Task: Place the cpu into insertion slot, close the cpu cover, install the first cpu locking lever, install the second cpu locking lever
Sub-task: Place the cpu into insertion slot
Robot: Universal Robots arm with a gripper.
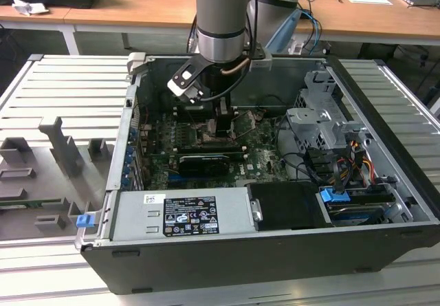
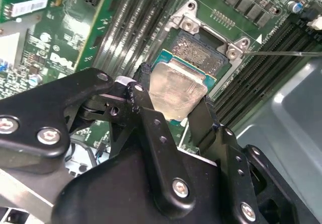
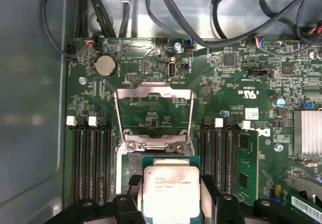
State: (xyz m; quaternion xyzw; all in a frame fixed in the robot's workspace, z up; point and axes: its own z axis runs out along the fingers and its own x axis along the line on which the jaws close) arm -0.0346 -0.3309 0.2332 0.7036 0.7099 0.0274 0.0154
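Observation:
My gripper [image 2: 173, 94] is shut on the cpu [image 2: 177, 89], a flat square chip with a dull silver top and a green edge. One black finger [image 2: 142, 99] presses on each of two opposite sides. In both wrist views the cpu [image 3: 170, 190] hangs over the near part of the insertion slot [image 2: 199, 49], whose dark centre shows beyond it. The cpu cover [image 3: 154, 87], a thin silver frame, stands flipped open past the slot's hinge. In the exterior view the gripper [image 1: 223, 128] reaches down into the computer case over the green board.
Long black memory slots [image 3: 89, 158] flank the socket on both sides. A thin metal rod [image 2: 282, 53] sticks out beside the socket. A long black card [image 1: 203, 163], the power supply [image 1: 182, 213], a drive cage [image 1: 320, 124] and cables crowd the case.

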